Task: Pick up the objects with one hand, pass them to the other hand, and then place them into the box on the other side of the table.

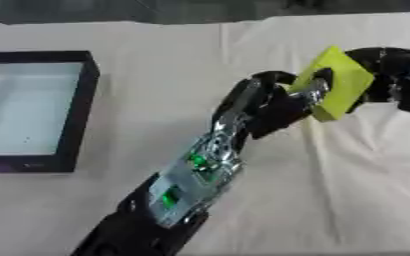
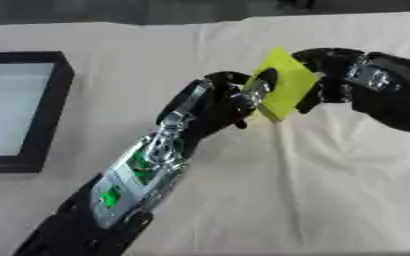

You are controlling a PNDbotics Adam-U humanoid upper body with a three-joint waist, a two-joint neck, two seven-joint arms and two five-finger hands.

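At the near edge of the desk [image 1: 348,200], your left arm climbs in from the bottom of the view and ends at the left robot hand [image 1: 274,107], whose fingers and thumb are curled onto the lower left edge of the yellow block [image 1: 338,82]. That block is held up off the cloth, tilted, right of centre, and the right robot hand [image 2: 335,75] has its fingers wrapped over the block's upper right side, so both hands have hold of it at once. You look to be in the middle of the handover. Judging by where the box [image 1: 77,125] sits, at the left with its open tray bare, the left robot hand should end up as the carrier; your next move would be to let the right fingers go straight and draw that hand away to the right before the left arm swings. Between the block and the box the cloth shows nothing in the way, only some wrinkles near the hands, so the sweep leftward has room. Mind the box's dark raised wall on its near right side: bring the block over it, not into it. Farther back, the cloth ends at a dark strip.
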